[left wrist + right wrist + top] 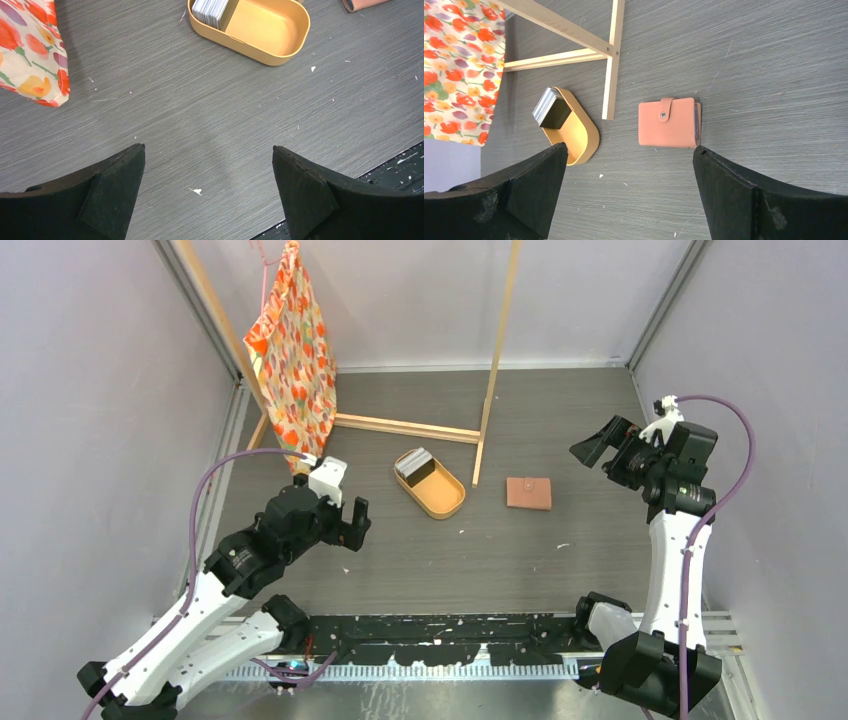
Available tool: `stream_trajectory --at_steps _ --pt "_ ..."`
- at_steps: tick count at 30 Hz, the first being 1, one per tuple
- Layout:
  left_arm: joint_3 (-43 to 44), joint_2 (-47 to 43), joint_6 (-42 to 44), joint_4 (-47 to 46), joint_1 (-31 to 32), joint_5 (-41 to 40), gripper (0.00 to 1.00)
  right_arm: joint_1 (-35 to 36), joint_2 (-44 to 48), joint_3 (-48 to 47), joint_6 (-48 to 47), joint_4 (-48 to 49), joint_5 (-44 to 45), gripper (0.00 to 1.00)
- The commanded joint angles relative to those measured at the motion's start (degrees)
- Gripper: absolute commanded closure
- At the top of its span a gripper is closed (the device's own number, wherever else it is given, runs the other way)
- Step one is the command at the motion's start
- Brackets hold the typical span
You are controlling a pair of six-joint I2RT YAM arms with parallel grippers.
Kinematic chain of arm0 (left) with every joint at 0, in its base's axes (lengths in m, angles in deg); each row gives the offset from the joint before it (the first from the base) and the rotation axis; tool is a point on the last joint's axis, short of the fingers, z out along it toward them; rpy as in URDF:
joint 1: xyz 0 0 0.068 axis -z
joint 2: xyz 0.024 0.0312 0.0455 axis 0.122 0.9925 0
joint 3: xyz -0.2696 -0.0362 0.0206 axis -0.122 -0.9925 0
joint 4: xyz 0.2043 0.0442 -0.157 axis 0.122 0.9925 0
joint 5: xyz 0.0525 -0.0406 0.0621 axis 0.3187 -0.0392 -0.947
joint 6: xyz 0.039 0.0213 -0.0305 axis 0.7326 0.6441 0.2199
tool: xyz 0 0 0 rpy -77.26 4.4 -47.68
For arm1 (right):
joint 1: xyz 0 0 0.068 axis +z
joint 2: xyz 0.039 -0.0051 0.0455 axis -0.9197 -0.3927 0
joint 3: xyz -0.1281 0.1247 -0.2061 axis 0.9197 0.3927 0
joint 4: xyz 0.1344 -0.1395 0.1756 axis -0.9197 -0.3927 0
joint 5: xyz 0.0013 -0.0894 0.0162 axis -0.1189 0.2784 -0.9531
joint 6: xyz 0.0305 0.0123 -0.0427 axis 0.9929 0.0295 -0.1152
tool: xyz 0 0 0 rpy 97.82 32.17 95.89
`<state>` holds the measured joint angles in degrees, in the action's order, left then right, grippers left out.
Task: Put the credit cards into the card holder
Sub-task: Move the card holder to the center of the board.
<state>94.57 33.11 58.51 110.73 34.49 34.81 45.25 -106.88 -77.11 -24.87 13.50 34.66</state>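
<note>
The credit cards [413, 466] stand as a stack on edge in the far end of an oval tan tray [447, 499]. They also show in the left wrist view [210, 11] and the right wrist view [551, 107]. The card holder [528, 493], a salmon-brown wallet, lies closed and snapped flat on the table right of the tray; it shows whole in the right wrist view [668, 122]. My left gripper [358, 523] is open and empty, left of and nearer than the tray. My right gripper [595, 450] is open and empty, above the table right of the card holder.
A floral fabric bag [292, 350] hangs from a wooden frame [405, 427] at the back left, whose upright post [497, 360] stands between tray and card holder. Grey walls close in the table. A black rail [450, 635] runs along the near edge.
</note>
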Motion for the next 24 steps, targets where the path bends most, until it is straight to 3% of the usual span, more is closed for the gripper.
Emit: stream_trajectory --at_steps 1,6,11,14,16,18,20,24 --pt "0.06 -0.84 -1.48 -0.32 -0.36 1.37 0.0 -0.3 -0.2 -2.59 0.25 2.11 0.58 0.0" --pt "-2.82 -1.72 -12.25 -5.25 -0.36 13.09 0.01 -0.33 -1.59 -2.04 0.19 2.48 -0.51 0.0" --pt "-6.59 0.06 -24.1 -11.49 0.46 23.68 0.1 -0.2 -0.38 1.37 -3.17 6.26 -8.96 0.0" --pt "-7.36 0.81 -27.16 -13.73 5.92 19.3 0.12 1.48 -0.19 1.9 -14.69 5.27 -18.98 0.0" --pt "-9.07 0.95 -27.95 -17.31 11.65 13.49 0.12 5.2 -1.21 0.42 -23.97 -0.25 -20.28 0.0" --pt "-11.37 1.47 -28.46 -22.72 17.28 7.64 0.12 9.35 -2.51 -1.17 -32.15 -5.91 -16.06 0.0" --pt "-13.97 2.93 -29.02 -29.11 21.2 3.4 0.11 14.92 -4.67 -1.54 -33.19 -6.39 -7.36 0.0" --pt "-18.71 8.98 -31.63 -43.97 22.63 2.82 0.09 20.17 -9.94 -2.56 -33.43 -6.14 3.18 0.0"
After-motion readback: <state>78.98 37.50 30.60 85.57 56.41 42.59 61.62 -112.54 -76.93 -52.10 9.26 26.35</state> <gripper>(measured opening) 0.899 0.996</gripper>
